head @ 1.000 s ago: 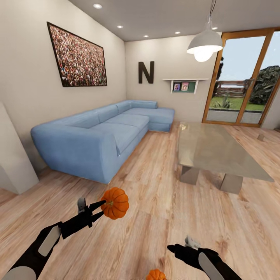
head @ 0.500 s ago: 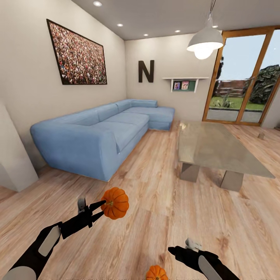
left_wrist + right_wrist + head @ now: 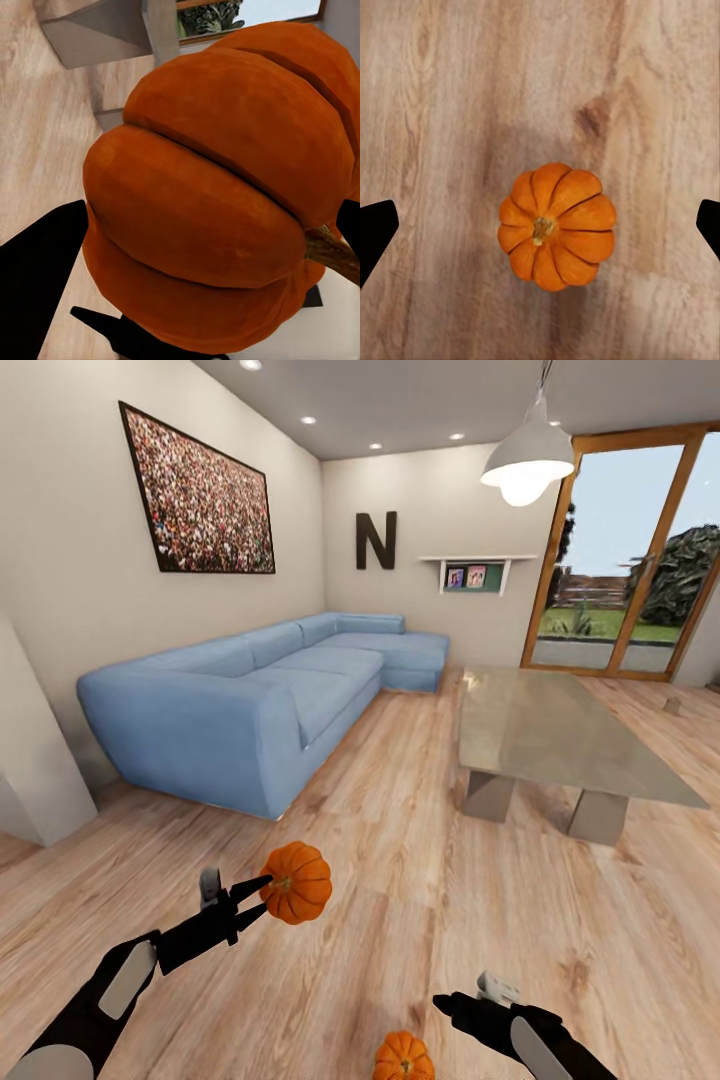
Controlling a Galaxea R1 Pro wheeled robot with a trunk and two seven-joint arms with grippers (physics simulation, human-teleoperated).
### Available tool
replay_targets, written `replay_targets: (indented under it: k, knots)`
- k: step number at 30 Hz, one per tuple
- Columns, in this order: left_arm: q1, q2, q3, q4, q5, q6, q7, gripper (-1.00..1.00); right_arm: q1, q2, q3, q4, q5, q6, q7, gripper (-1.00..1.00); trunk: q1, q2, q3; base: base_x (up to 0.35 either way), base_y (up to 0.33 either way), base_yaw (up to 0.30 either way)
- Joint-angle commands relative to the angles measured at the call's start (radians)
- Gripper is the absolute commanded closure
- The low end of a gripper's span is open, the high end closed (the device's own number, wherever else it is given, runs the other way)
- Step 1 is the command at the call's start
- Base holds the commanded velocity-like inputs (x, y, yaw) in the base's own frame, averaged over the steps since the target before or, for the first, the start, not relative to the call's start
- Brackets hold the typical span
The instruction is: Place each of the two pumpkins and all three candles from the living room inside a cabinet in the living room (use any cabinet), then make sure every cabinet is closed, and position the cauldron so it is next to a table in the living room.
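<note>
My left gripper is shut on a bright orange ribbed pumpkin and holds it above the wood floor. In the left wrist view that pumpkin sits between the black fingers. A second pumpkin stands on the floor at the bottom edge of the head view. My right gripper hovers just to its right. In the right wrist view this pumpkin lies stem up below the right gripper, whose fingertips stand wide open. The glossy grey table is ahead on the right. A small greyish candle sits on the floor beyond it.
A long blue corner sofa runs along the left wall. A pale slanted block stands at the far left. Glass doors close the far right, and a pendant lamp hangs above the table. Open wood floor lies between sofa and table.
The whole view has shifted slightly, so the floor pumpkin shows more at the bottom edge. Both arms keep their poses, and the left gripper still holds its pumpkin.
</note>
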Motion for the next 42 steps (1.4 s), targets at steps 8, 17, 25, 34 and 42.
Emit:
replay_targets:
  k: [8, 17, 25, 34, 42]
  knots:
    - [-0.001, 0.000, 0.001, 0.000, 0.003, 0.006, -0.001, 1.00, -0.001, -0.001, 0.005, -0.002, -0.003, 0.001, 0.000, -1.00, 0.017, -0.030, -0.029, 0.000, 0.000, 0.000]
    - [0.000, 0.000, 0.001, 0.000, 0.003, 0.006, 0.000, 1.00, -0.001, -0.001, 0.005, -0.001, -0.004, -0.015, 0.012, -1.00, 0.021, -0.032, -0.064, 0.000, 0.000, 0.000]
    - [0.000, 0.000, 0.001, 0.000, 0.004, 0.006, 0.000, 1.00, -0.001, -0.001, 0.007, -0.001, 0.000, -0.019, 0.075, -1.00, 0.025, -0.034, -0.095, 0.000, 0.000, 0.000]
    - [0.000, 0.001, 0.001, 0.000, 0.005, 0.006, -0.001, 1.00, -0.001, 0.000, 0.009, -0.001, 0.000, -0.019, 0.080, -1.00, 0.029, -0.036, -0.130, 0.000, 0.000, 0.000]
    - [0.000, 0.000, 0.001, 0.000, 0.005, 0.006, 0.000, 1.00, -0.001, 0.000, 0.009, -0.001, 0.001, -0.036, 0.089, -1.00, 0.032, -0.038, -0.160, 0.000, 0.000, 0.000]
